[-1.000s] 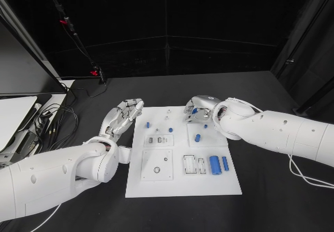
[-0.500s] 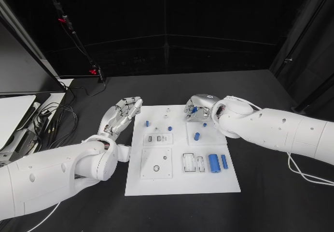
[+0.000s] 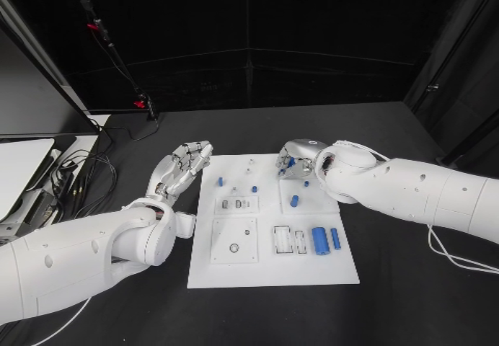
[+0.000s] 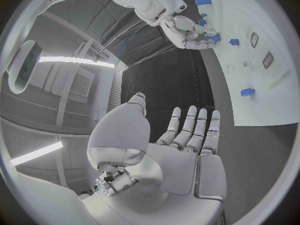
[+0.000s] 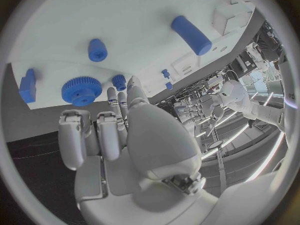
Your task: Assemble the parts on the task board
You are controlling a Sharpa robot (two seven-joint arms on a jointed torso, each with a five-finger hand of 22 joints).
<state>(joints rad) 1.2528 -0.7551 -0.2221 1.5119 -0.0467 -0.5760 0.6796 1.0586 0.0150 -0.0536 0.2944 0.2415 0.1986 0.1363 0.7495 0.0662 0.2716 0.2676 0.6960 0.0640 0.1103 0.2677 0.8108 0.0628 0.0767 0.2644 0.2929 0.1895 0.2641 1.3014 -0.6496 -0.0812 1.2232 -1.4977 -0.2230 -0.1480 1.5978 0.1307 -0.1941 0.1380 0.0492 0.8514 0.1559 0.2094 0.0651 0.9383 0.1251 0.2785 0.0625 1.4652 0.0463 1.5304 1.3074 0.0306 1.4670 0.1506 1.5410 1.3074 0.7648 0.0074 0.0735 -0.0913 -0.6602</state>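
Head view: the flat white rectangular task board (image 3: 272, 274) lies mid-table, small blue plastic parts (image 3: 321, 240) scattered on it. The left silver hand (image 3: 180, 171) hovers flat, fingers spread, empty, beside its left edge. The right silver hand (image 3: 296, 163) curls over the far-right corner; whether it grips anything is unclear.

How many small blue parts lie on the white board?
7: two left of centre, two cylinders near right, two beside the right hand, one at it; more may hide.
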